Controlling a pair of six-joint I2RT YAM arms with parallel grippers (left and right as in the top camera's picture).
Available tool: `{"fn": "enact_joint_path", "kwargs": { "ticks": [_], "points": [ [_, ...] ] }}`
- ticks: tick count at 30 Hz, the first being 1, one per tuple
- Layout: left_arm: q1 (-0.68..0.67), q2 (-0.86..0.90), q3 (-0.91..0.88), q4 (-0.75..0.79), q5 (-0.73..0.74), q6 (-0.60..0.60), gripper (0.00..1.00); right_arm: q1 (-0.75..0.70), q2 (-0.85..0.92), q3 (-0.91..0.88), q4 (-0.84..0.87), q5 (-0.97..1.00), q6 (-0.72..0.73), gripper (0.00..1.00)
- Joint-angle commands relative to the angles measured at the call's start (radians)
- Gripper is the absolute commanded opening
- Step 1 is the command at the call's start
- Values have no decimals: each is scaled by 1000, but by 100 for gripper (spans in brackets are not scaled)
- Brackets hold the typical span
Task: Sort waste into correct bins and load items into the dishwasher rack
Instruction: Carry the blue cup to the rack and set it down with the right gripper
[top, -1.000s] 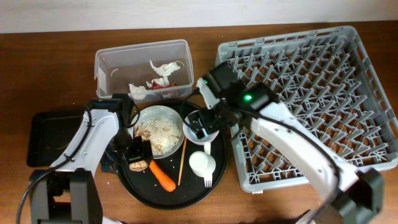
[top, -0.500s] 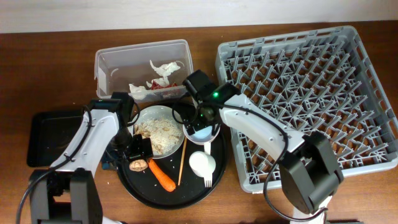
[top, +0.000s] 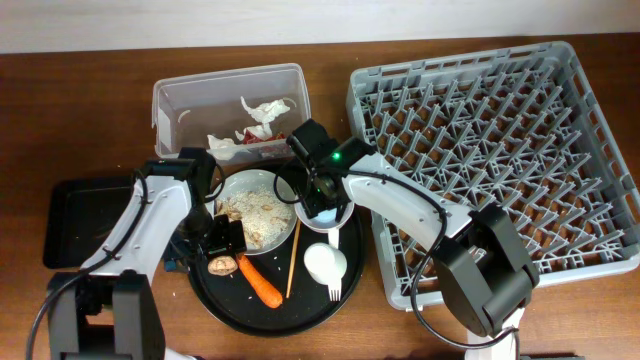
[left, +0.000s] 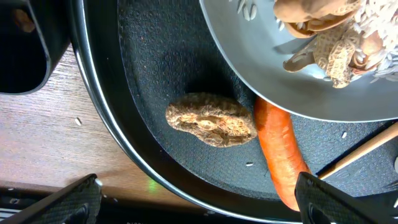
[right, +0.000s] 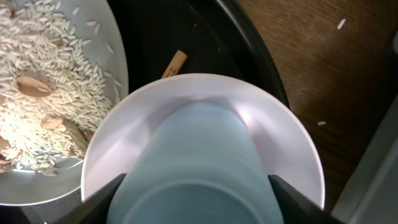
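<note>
Pincer on right arm (right: 199, 188) straddles light blue cup (right: 193, 146) in pale round bowl (right: 291, 146), clamp can't tell; left pincer (left: 199, 185) wide above brown lump (left: 211, 119).

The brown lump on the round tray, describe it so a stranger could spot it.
Find the round black tray left of the grey rack. At its left rim, beside the orange carrot, lies the brown lump. It alone is wrinkled and walnut-like.
</note>
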Motion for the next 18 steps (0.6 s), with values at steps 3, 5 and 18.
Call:
{"fn": "enact_joint_path", "kwargs": {
  "ticks": [3,5,18],
  "points": [
    [2,0,-6,6,-14,6,99,7,-35,43,-31,12,16,55],
    [2,0,-6,6,-14,5,99,7,-77,92,-69,13,16,54],
    [2,0,-6,6,-14,5,99,-637,-429,282,-501,85,31,54]
  ]
}}
